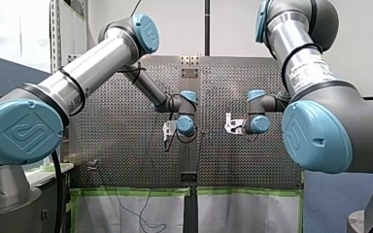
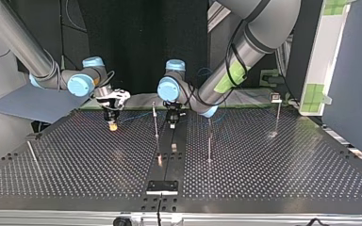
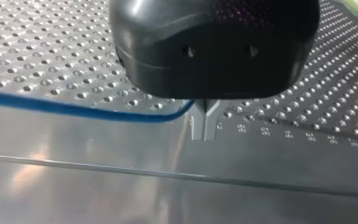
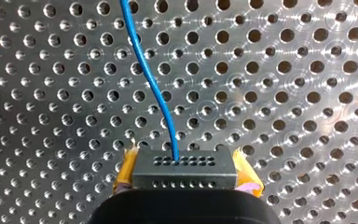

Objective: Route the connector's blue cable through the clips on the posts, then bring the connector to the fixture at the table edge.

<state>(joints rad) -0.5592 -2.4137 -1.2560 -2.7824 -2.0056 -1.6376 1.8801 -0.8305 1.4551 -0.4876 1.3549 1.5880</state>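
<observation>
In the right wrist view my right gripper (image 4: 184, 173) is shut on a small black connector (image 4: 184, 163), held between its yellow pads (image 4: 125, 171). The blue cable (image 4: 154, 86) leaves the connector and runs ahead over the perforated plate. In the left wrist view my left gripper (image 3: 205, 122) has its metal fingers shut on the blue cable (image 3: 88, 110), which trails off to one side just above the table. In the top view my right gripper (image 2: 112, 124) hangs at the left and my left gripper (image 2: 172, 122) near the middle, beside a thin post (image 2: 156, 121).
More thin posts stand on the plate (image 2: 209, 141) (image 2: 277, 115), and a leaning rod (image 2: 32, 153) at the top view's left. A black fixture (image 2: 162, 187) sits at the near table edge on a smooth centre strip (image 2: 169, 146).
</observation>
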